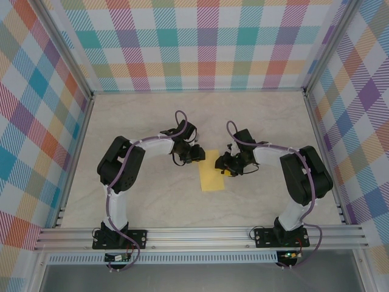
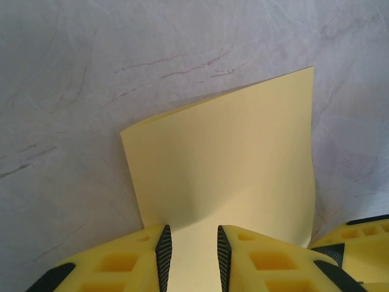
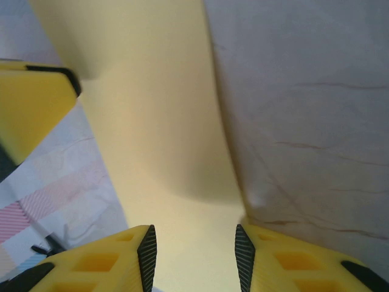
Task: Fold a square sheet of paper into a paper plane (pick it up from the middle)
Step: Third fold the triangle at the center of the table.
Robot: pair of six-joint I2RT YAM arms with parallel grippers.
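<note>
At counter centre, spotted the square sheet of paper, yellow, reading as a narrow rectangle from the top camera, far end between the two arms' tips, near end flat on the marbled surface. Marked left end effector just beside the sheet's far-left corner and right end effector at its right edge; could not tell from above whether touching. From left wrist, logged left end effector with pads standing apart, clear gap, square sheet of paper showing through that gap and extending over the counter, doubled layer visible along the far edge, surface slightly bowed. Caught a yellow finger of the right end effector at lower right there, at the sheet's edge. From right wrist, logged right end effector with pads likewise apart, square sheet of paper filling the gap and curving upward, yellow finger of the left end effector near its far-left side. Judged both sets of jaws parted around the sheet, not clamped. Noted plaid walls around the counter.
</note>
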